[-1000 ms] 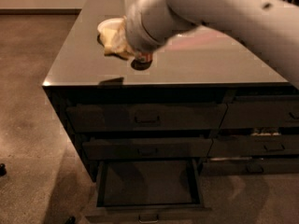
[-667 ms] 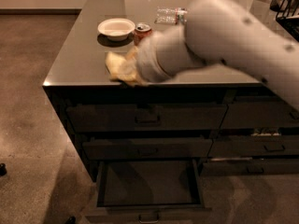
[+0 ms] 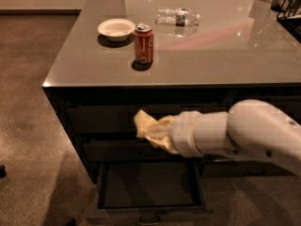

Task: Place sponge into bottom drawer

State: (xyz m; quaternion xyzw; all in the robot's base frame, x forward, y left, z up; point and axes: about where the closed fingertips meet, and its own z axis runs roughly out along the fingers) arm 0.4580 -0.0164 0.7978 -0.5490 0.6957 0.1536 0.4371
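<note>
The pale yellow sponge [image 3: 149,127] hangs crumpled at the tip of my white arm, in front of the dark drawer fronts. My gripper [image 3: 159,134] is shut on it and is mostly covered by the sponge. The bottom drawer [image 3: 94,199] is pulled open right below, its dark inner tray exposed and a small metal handle [image 3: 149,219] on its front. The sponge sits above the tray's rear middle, well clear of it.
On the grey countertop [image 3: 221,55] stand a white bowl [image 3: 116,29] and a red soda can [image 3: 143,43], with a clear plastic bottle [image 3: 178,17] lying behind them. A dark rack [image 3: 289,4] is at the far right. Closed drawer fronts [image 3: 101,119] are above the open drawer.
My arm has come down from above the countertop, past its front edge, to in front of the drawers. The sponge came with it.
</note>
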